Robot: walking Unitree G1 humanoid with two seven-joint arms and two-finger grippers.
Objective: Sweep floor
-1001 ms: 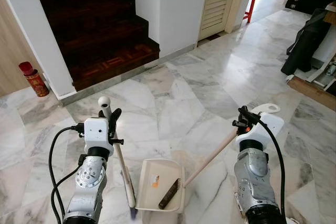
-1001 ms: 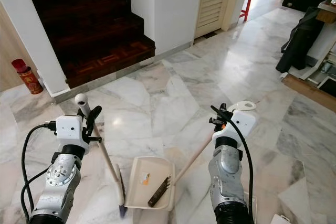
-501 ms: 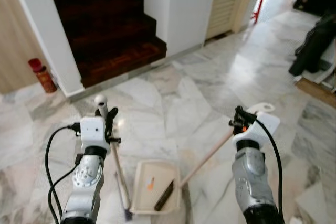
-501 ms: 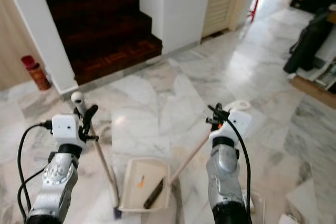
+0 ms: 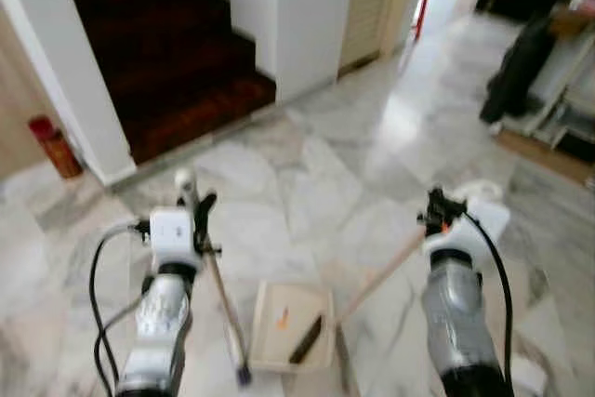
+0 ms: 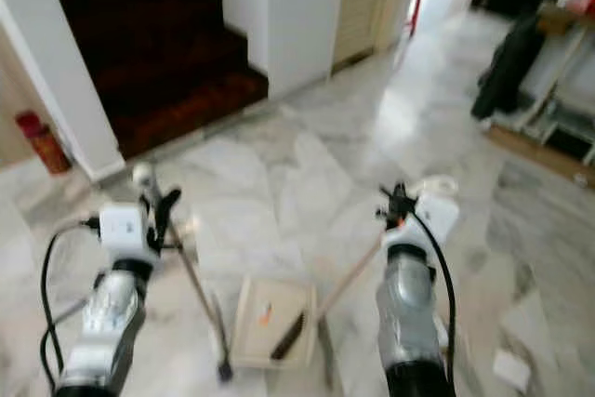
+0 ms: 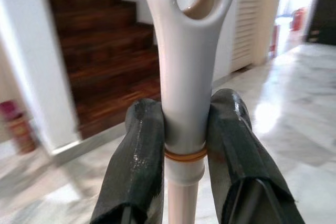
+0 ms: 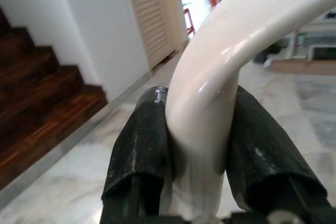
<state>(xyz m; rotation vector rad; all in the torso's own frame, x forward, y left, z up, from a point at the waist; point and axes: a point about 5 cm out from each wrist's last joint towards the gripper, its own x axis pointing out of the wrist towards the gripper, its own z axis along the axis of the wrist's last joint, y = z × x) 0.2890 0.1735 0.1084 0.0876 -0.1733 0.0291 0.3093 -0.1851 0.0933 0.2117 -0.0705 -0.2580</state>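
Carrying stage: left gripper (image 7: 185,129) fingers clamp broom handle (image 7: 185,66), right gripper (image 8: 199,140) fingers clamp dustpan handle (image 8: 220,77), dustpan (image 5: 293,327) on marble floor (image 5: 307,183) between arms; next, likely locate debris.

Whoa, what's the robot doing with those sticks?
It is getting ready to sweep the marble floor. The left gripper is shut on the top of a broom handle, and the broom reaches down to the floor in front of it. The right gripper is shut on the white handle of a long-handled dustpan, which sits between the two arms. A dark comb-like piece lies in the pan. Dark wooden stairs are ahead. The picture is blurry.
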